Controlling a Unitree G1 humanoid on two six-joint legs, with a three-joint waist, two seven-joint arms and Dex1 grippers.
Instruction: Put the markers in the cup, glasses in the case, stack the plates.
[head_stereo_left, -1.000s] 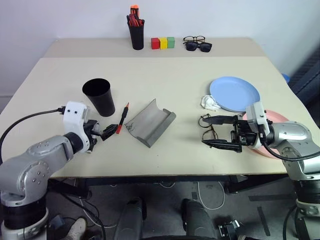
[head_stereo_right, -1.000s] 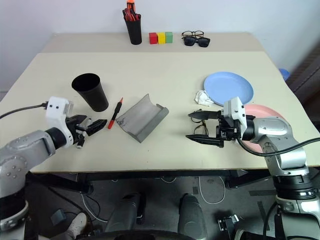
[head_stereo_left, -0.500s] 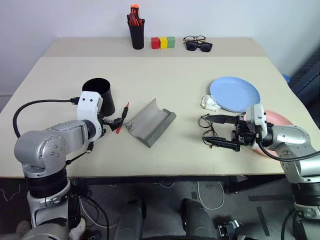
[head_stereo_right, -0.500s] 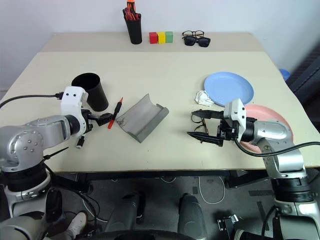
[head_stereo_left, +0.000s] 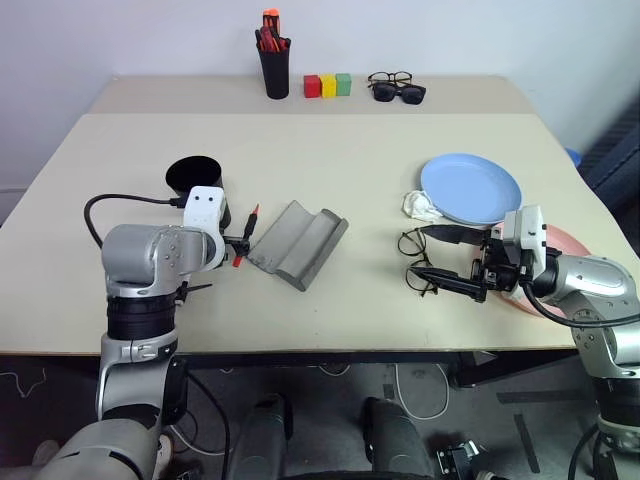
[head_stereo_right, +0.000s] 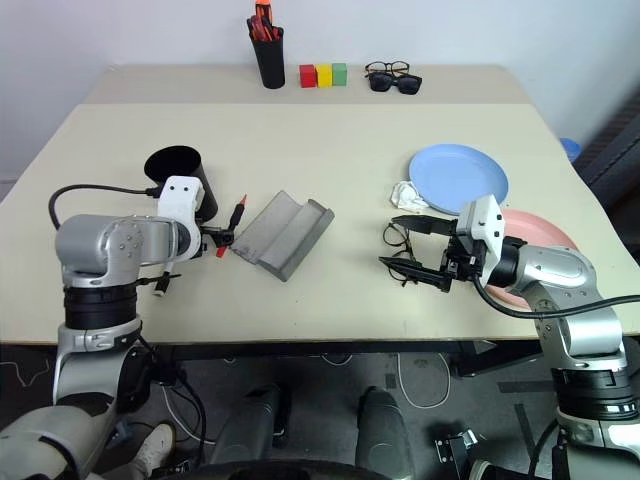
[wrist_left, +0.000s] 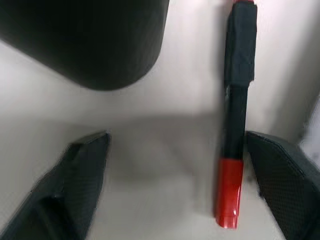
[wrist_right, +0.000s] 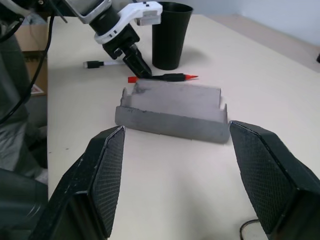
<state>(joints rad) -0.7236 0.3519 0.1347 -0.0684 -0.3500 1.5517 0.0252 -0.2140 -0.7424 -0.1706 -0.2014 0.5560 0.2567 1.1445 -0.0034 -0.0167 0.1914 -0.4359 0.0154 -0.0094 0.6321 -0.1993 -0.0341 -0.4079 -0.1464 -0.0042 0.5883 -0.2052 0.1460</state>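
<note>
The black marker (wrist_left: 235, 125) with red ends lies on the table between the black cup (head_stereo_left: 193, 178) and the open grey case (head_stereo_left: 298, 243). My left gripper (wrist_left: 177, 150) is open and straddles the marker, which lies close to one finger. The dark marker (wrist_right: 100, 64) with a white end lies behind that gripper. The wire-frame glasses (head_stereo_left: 412, 262) rest on the table at the tips of my open right gripper (head_stereo_left: 425, 253). The blue plate (head_stereo_left: 470, 187) sits beyond it. The pink plate (head_stereo_left: 560, 240) is partly hidden under my right arm.
A crumpled white tissue (head_stereo_left: 420, 207) lies by the blue plate. At the table's far edge stand a tall black holder of red and orange pens (head_stereo_left: 272, 62), three coloured blocks (head_stereo_left: 327, 85), and sunglasses with another pair (head_stereo_left: 396, 88).
My left gripper has swung forward and down onto the red-ended marker, and its fingers have stayed open. The grey case has turned slightly. The right gripper has stayed at the glasses.
</note>
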